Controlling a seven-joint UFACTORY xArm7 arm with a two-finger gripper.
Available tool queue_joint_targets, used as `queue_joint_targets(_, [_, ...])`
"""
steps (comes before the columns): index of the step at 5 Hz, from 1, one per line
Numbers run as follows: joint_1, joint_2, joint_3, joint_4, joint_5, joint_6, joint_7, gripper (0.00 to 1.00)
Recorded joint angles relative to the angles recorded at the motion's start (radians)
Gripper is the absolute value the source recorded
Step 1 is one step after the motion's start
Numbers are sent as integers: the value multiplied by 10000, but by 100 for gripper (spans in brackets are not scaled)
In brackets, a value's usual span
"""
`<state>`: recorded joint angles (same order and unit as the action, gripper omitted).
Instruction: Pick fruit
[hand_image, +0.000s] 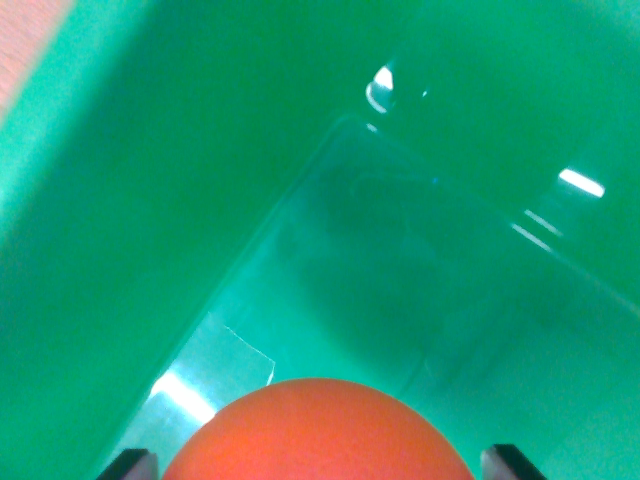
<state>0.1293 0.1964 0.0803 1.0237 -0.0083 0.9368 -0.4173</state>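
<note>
Fruit (318, 432), round and orange, sits gripped between the fingers (512, 462) over a green bin (120, 220).

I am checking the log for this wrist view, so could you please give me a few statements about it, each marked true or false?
1. An orange round fruit sits at the bottom edge of the wrist view. True.
2. The container around it is blue. False: its walls and floor are green.
3. Dark fingers show on both sides of the fruit. True: one tip at the wrist view's left, one at its right.
4. Several other fruits lie on the container floor. False: the visible floor is bare, with only bright light reflections.
5. The fruit is green and elongated. False: it is orange and rounded.
</note>
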Motion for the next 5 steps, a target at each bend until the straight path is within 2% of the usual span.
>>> queue_joint_targets(1, [-5, -147, 2, 279, 14, 426, -7, 100])
queue_joint_targets(2, [-5, -147, 2, 279, 14, 426, -7, 100])
queue_joint_targets(3, [-9, -300, 5, 571, 29, 870, -15, 100])
queue_joint_targets(4, [-9, -300, 5, 571, 29, 870, -15, 100])
queue_joint_targets(5, [-14, -459, 8, 872, 44, 1329, -23, 100])
